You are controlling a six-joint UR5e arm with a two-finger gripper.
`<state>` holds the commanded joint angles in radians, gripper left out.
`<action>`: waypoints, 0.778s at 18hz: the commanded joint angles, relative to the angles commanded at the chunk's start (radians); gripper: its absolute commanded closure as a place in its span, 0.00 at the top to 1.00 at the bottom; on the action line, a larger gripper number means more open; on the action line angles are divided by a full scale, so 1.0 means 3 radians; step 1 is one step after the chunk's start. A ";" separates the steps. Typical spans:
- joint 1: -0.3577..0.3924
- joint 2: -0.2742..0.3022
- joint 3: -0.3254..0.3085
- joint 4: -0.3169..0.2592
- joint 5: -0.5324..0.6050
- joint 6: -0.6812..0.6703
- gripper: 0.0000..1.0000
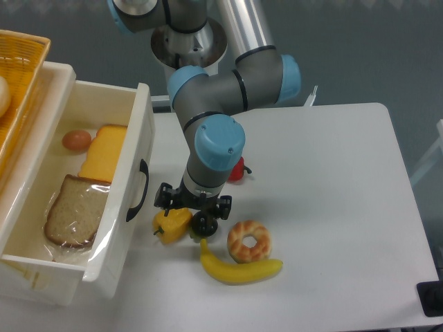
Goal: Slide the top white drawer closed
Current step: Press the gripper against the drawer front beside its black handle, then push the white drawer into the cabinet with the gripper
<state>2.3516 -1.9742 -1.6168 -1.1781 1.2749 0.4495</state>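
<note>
The top white drawer (pixel 135 138) stands pulled far out at the left, and its black arched handle (pixel 139 190) faces right. Inside it lie a bread slice (pixel 75 211), a yellow cheese wedge (pixel 105 153) and a brown egg (pixel 77 140). My gripper (pixel 203 223) points down at the table a short way right of the handle and does not touch the drawer. Its fingers stand wide apart, holding nothing. The lower drawer is hidden under the open one.
A yellow pepper (pixel 172 225) lies between the gripper and the drawer front. A banana (pixel 239 268) and a bagel (pixel 249 240) lie just right of the gripper. A red item (pixel 237 169) sits behind the arm. An orange basket (pixel 24 62) stands on the cabinet top.
</note>
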 joint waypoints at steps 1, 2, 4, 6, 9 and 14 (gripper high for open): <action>0.0000 0.0005 0.0000 0.0000 -0.0011 0.0000 1.00; 0.0000 0.0010 0.0000 0.0000 -0.0016 0.0000 1.00; -0.0005 0.0015 0.0000 0.0000 -0.0016 0.0000 1.00; -0.0020 0.0015 -0.0010 0.0000 -0.0021 0.0000 1.00; -0.0051 0.0026 -0.0010 0.0000 -0.0046 0.0000 1.00; -0.0077 0.0036 -0.0015 0.0005 -0.0072 0.0005 1.00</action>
<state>2.3286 -1.9635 -1.6214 -1.1766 1.2533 0.4510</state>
